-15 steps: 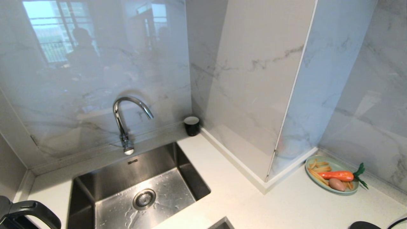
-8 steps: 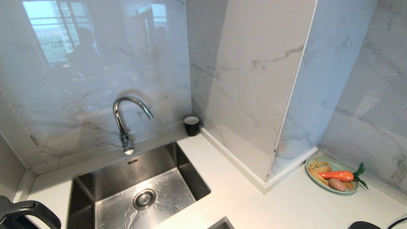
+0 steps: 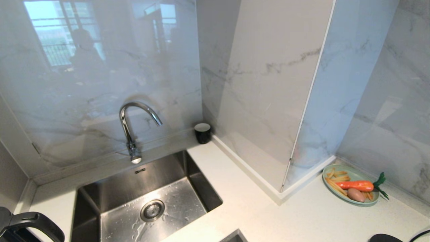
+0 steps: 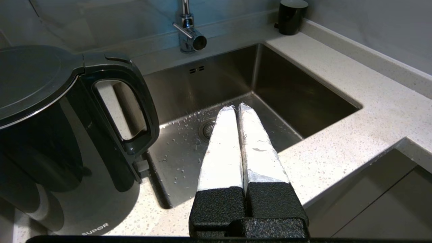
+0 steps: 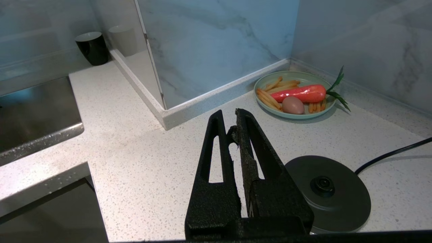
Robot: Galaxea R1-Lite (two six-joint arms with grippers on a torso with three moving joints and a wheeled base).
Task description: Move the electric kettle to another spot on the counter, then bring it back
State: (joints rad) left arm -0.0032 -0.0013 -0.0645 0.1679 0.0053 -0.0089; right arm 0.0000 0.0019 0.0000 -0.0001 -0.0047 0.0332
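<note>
The black electric kettle (image 4: pixel 64 145) stands upright on the white speckled counter (image 4: pixel 357 111) at the left of the sink, off its base; only its looped handle (image 3: pixel 32 223) shows in the head view, at the bottom left corner. My left gripper (image 4: pixel 235 108) hangs over the sink's near edge, to the right of the kettle's handle and apart from it, shut and empty. My right gripper (image 5: pixel 229 116) hovers shut over bare counter (image 5: pixel 141 148), empty, beside the round black base disc (image 5: pixel 329 192). Neither gripper shows in the head view.
A steel sink (image 3: pixel 117 188) with a chrome tap (image 3: pixel 132 129) lies in the counter. A small black cup (image 3: pixel 203 133) stands in the back corner. A green plate (image 3: pixel 331 189) with toy carrot, egg and fries sits at the right wall. The disc's cord (image 5: pixel 391 153) trails right.
</note>
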